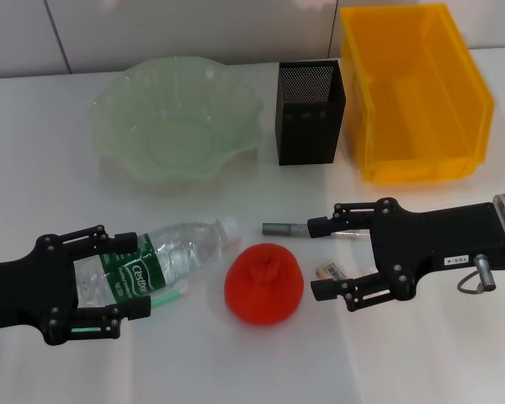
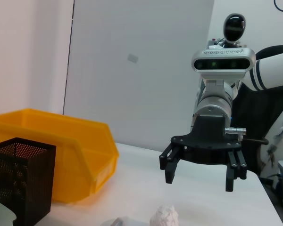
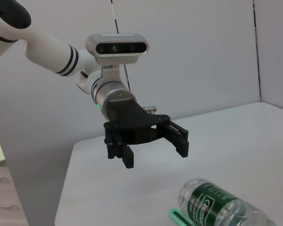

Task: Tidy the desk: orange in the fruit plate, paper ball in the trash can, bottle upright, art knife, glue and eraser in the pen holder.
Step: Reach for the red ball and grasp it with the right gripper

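Head view: eraser (image 1: 332,270) partly behind open right end effector (image 1: 319,258).

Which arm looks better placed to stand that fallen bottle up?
Probably the left. The left gripper is open, its fingers on either side of the lying bottle's base end. The right gripper, also open, is beyond the orange.

Black linkage tools (image 1: 318,257), silver wrists, white arms black-banded

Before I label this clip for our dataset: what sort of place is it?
Probably a robot test bench staged as a desk: a bare white table, plain wall panels, and a black mesh pen holder beside a yellow bin and a glass bowl.
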